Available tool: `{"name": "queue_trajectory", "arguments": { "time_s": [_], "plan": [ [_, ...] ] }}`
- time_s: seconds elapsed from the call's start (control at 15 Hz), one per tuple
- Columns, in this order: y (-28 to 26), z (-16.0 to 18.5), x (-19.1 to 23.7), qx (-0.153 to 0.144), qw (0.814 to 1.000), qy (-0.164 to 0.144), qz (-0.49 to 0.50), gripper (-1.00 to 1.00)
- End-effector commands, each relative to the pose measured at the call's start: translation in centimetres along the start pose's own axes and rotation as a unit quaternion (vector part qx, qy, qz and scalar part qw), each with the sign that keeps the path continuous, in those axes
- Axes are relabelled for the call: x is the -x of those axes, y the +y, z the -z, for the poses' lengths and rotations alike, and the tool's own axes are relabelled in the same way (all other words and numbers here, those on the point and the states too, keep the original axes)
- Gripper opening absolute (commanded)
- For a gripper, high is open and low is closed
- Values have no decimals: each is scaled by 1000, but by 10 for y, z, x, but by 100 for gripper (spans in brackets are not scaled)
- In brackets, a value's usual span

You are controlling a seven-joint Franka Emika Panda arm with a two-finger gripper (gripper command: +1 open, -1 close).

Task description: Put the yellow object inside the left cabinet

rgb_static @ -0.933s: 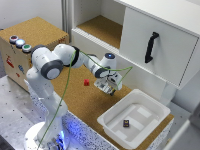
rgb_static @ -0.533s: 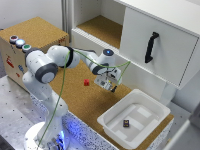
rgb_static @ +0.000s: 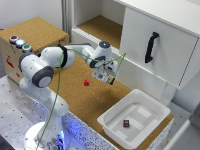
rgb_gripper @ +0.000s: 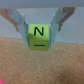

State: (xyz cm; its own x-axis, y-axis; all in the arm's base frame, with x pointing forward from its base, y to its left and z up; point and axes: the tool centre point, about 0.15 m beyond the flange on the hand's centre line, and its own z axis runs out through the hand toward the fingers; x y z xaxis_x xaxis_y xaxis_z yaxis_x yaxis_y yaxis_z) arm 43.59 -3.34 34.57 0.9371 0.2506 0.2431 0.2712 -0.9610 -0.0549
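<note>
The white arm stood bent over the cork-topped counter point(rgb_static: 80, 95), its gripper point(rgb_static: 106, 76) hanging above the grainy brown surface, just in front of the white cabinet. In the wrist view the gripper point(rgb_gripper: 39, 31) had its two pale grey fingers point(rgb_gripper: 22, 25) pressed against either side of the yellow object point(rgb_gripper: 39, 37), a small smooth cube with a black letter N and a black bar printed on its facing side. It was held clear of the cork, which showed speckled and rough below it. From the exterior view the cube itself was too small and too hidden among the fingers to pick out.

The left cabinet point(rgb_static: 102, 27) was an open, doorless box of flat white panels with a cork-brown floor, behind and above the gripper. Beside it, on the exterior view's right, was the closed compartment with a white door point(rgb_static: 155, 47) and a curved black handle point(rgb_static: 151, 47).

A small red cube point(rgb_static: 86, 82) lay on the cork, near the gripper on the exterior view's left. Further forward sat a white plastic tray point(rgb_static: 112, 122), rounded at the corners, with a small dark block point(rgb_static: 126, 123) on its floor. A green cable point(rgb_static: 57, 92) trailed along the arm. On a cork-clad box at the exterior view's left were three round buttons point(rgb_static: 20, 43).
</note>
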Motion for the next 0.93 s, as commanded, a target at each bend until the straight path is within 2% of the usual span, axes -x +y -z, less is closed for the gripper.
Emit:
{"name": "queue_trajectory", "arguments": {
  "time_s": [0.0, 0.4, 0.6, 0.87],
  "plan": [
    [-56, 22, -48, -12, 998, -54, 11, -100],
    [-100, 56, -98, 13, 999, -32, 36, -100],
    [-105, 72, -132, 30, 998, -14, 49, -100],
    [-104, 78, -177, 38, 997, 2, 69, -100]
  ]
}}
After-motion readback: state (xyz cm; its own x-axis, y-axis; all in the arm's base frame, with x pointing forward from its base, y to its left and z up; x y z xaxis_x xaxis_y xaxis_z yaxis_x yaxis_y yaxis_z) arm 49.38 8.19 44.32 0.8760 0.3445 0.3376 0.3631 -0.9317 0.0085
